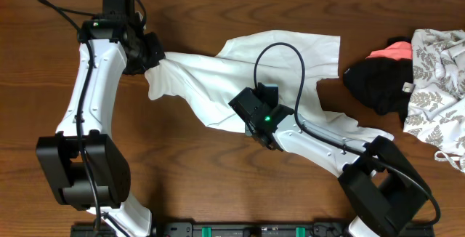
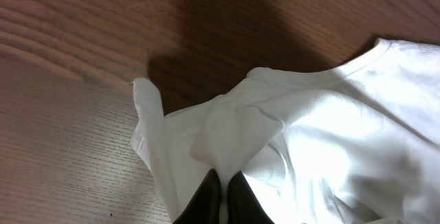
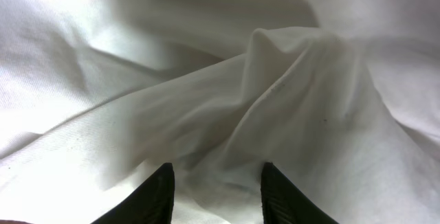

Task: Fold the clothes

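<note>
While your left gripper (image 2: 223, 179) has its fingers pressed together on a pinch of the white T-shirt (image 2: 330, 135), no fold has been made, so judge the job as barely begun. Right at those fingertips the cloth rises in a small peak. A loose flap hangs just beside them, with the bare wooden table (image 2: 82, 38) beyond it, and a hemmed edge curves away farther ahead.

Your right gripper (image 3: 217, 176) has its fingers apart, low over rumpled white cloth. Ridges of fabric bunch just ahead of them, and nothing is clearly nipped between the tips.

From overhead, the shirt runs as a twisted band from the left fingers across to the right ones. Beyond the right gripper it spreads wider toward the back of the table, creased and uneven, with no part lying truly flat.

By my reading, you have the whole sequence ahead of you: spread the shirt out smooth, bring the sides in, then fold it down into a bundle.

Farthest from both sets of fingers, off to the right, lies a heap of other clothes that neither gripper touches: a black garment (image 1: 374, 84), a coral piece (image 1: 392, 50) and a leaf-patterned cloth (image 1: 436, 77).
</note>
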Robot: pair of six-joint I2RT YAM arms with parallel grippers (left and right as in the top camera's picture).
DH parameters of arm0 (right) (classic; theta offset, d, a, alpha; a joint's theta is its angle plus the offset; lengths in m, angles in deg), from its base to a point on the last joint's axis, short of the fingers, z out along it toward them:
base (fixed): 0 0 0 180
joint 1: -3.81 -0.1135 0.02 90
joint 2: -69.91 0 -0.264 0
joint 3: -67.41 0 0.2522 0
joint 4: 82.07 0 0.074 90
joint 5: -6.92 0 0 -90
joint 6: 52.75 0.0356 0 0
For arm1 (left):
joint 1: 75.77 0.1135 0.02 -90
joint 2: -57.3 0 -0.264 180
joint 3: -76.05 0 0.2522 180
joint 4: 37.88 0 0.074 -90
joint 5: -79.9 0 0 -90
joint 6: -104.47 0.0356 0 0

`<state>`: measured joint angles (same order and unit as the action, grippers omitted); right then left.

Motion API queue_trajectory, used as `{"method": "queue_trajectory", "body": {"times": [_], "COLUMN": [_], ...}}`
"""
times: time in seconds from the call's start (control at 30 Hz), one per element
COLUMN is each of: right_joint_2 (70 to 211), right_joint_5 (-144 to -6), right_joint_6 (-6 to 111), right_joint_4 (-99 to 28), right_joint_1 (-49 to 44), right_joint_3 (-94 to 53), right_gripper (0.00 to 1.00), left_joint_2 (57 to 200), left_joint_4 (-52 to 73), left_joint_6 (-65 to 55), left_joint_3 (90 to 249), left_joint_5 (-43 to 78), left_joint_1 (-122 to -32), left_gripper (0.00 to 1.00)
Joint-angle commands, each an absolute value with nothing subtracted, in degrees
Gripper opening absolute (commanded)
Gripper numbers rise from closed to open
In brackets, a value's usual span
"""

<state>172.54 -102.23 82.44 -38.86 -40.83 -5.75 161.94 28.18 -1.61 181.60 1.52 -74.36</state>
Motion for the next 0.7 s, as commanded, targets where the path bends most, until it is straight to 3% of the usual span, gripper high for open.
{"method": "queue_trajectory", "body": {"times": [0.0,0.13,0.53,0.67], "right_joint_2": [172.9,172.9,174.2,174.2], "right_joint_5": [-103.9,-103.9,-105.1,-105.4], "right_joint_6": [82.9,82.9,83.5,83.5], "right_joint_4": [-38.8,-38.5,-36.9,-37.3], "right_joint_1": [-41.1,-41.1,-40.7,-40.7], "right_joint_3": [-5.6,-5.6,-5.6,-5.6], "right_gripper": [0.36,0.24,0.31,0.23], "left_joint_2": [162.0,162.0,162.0,162.0], "left_joint_4": [28.4,28.4,28.4,28.4], "left_joint_6": [-0.6,-0.6,-0.6,-0.6], "left_joint_3": [181.9,181.9,181.9,181.9], "left_joint_5": [1.4,1.4,1.4,1.4], "left_joint_1": [-74.1,-74.1,-74.1,-74.1], "left_gripper": [0.06,0.06,0.06,0.06]}}
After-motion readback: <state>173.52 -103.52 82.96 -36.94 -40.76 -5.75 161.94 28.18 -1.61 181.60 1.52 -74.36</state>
